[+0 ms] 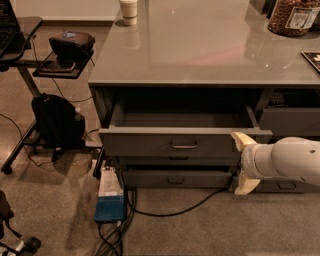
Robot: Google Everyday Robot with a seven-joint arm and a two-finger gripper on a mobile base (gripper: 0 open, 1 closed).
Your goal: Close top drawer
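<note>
The top drawer (150, 143) is a wide dark-grey metal drawer under the grey counter. It stands partly open, and only a narrow strip of its inner floor (180, 119) shows. Its flat front has one small central handle (184, 145). My gripper (244, 162) is at the right end of the drawer front, on a white arm reaching in from the right. Its pale fingers (241, 139) are spread apart, one at the level of the drawer front and one lower down. They hold nothing.
Shallower grey drawer fronts (177, 177) sit below the top drawer. A blue box (111, 200) with cables lies on the floor at the left. A black backpack (57, 120) and a side stand (60, 70) are further left. A cup (129, 11) and a jar (292, 15) stand on the counter (200, 50).
</note>
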